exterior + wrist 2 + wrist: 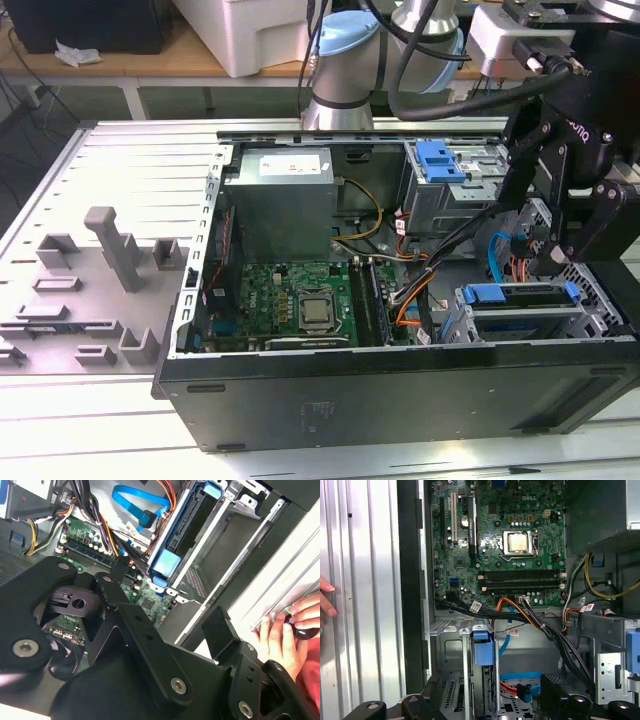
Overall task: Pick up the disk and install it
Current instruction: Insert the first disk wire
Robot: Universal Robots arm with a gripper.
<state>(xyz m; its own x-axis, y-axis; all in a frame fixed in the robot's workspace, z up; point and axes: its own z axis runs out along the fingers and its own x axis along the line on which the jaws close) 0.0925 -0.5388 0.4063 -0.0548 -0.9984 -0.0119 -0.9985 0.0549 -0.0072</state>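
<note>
Print on the motherboard (495, 555) and the power-supply label (295, 163) is illegible.

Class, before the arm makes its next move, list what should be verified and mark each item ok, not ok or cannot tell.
1. The gripper is open and empty: ok, fingers apart, nothing held.
2. The silver hard drive in a blue plastic carrier is located: ok, it sits in the grey metal drive cage.
3. Drive fully latched: cannot tell.
4. The blue data cable is clear of the cage: cannot tell.
5. The person's hand is away from the arm: not ok, it is at the ribbed grey table beside the black computer case.
</note>
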